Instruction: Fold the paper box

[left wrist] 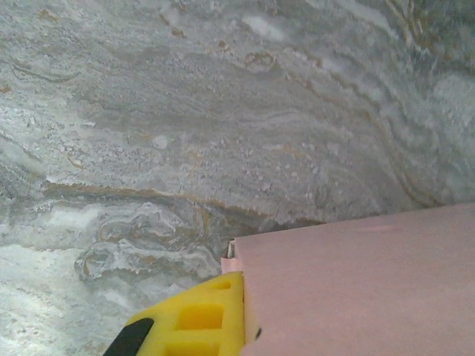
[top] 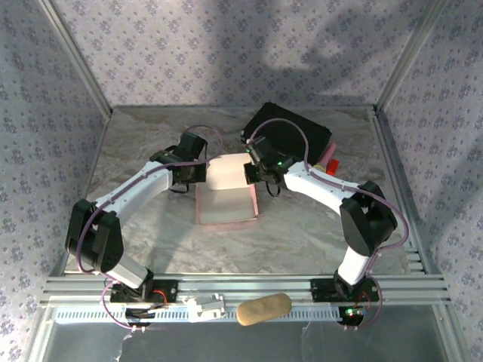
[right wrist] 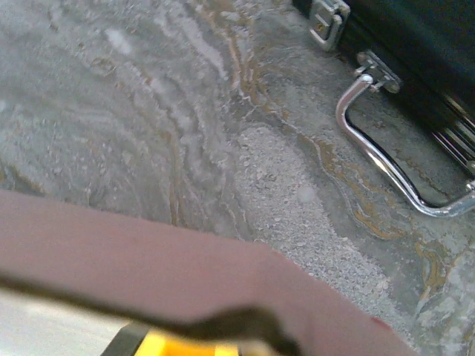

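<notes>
Marbled worktop (top: 302, 226) centre holds the paper box (top: 226, 205); left gripper (top: 201, 175) and right gripper (top: 250, 172) pinch its raised far panel's opposite edges

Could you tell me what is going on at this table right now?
Two robot arms are working on a pale pink paper box in the middle of the marble table. The left gripper is closed on the box's left edge and the right gripper on its right edge, both at the far end, where a panel seems lifted. The box looks only partly folded. A black case sits behind it at the far right.
</notes>
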Available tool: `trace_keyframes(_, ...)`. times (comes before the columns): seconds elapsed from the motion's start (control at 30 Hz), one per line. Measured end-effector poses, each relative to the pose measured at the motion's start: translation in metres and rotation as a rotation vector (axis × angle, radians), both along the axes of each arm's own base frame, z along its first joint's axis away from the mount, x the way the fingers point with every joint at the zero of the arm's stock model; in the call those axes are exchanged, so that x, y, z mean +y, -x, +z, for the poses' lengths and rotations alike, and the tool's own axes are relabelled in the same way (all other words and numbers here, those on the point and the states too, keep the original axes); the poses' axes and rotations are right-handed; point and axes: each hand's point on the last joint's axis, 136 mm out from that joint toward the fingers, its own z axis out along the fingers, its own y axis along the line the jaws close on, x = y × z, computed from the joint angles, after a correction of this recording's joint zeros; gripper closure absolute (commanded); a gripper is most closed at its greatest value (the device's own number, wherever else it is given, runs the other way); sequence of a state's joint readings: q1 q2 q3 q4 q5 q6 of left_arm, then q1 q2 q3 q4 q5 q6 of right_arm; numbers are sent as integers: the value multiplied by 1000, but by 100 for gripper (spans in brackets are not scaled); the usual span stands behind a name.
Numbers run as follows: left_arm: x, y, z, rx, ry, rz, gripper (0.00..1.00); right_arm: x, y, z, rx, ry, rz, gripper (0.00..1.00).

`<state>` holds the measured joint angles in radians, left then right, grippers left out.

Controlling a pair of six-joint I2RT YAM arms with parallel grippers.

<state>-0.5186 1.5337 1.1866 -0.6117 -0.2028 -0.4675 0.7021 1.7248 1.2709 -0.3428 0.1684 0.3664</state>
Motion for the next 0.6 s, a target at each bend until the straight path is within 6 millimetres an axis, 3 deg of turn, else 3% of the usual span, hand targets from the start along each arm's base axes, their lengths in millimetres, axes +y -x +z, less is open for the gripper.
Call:
trace_keyframes(0.3,-4,-25,8,-123,74,73,100,1,-19,19,-81,-102,-184,100)
trace_keyframes(0.6,13,-54,6,-241,151,133,100,20,-49,27,-206,-193,-212,100)
